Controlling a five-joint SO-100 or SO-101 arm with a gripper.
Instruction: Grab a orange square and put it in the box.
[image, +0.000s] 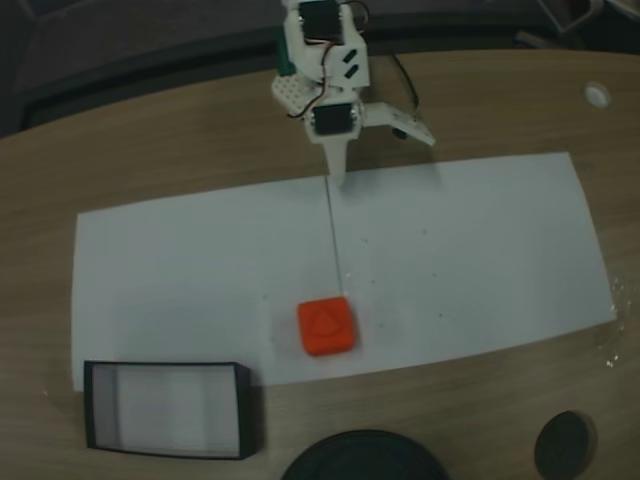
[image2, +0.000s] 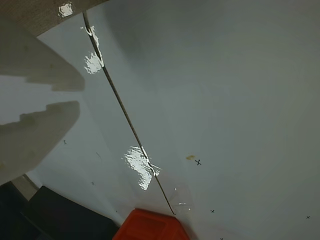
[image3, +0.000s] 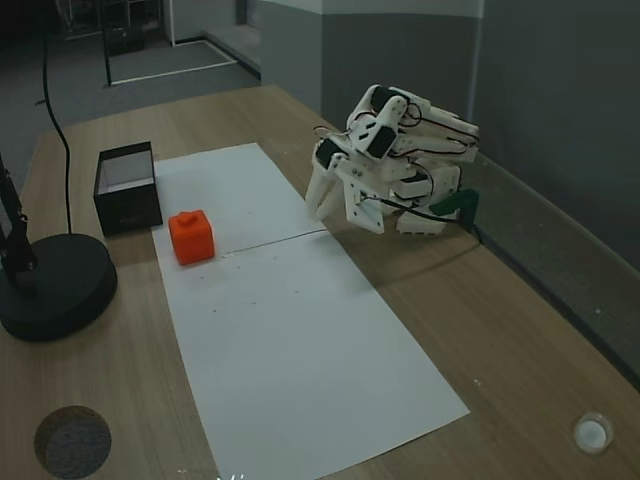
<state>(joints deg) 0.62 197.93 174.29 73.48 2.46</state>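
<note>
My hand hung folded back near my base at the far edge of the white paper, its fingers spread apart and holding nothing; I judged this a resting pose, well clear of the work, with the reach not yet begun; in the wrist view my two pale fingers came in from the left with a gap between them, pointing down the sheet.

The orange square sat flat on the paper, well apart from my hand and near the sheet's front edge in the downward-looking fixed view, at the near end of the thin seam line that ran across the paper; it lay in open space, with nothing touching it, so I judged a grip from above would meet no obstacle; it was bright orange-red with rounded corners and a faint raised shape on its top face; in the side fixed view it looked like a squat block with a small stud on top.

The box, black-walled with a pale floor, stood empty on the wooden tabletop, near the square but not touching it.
</note>
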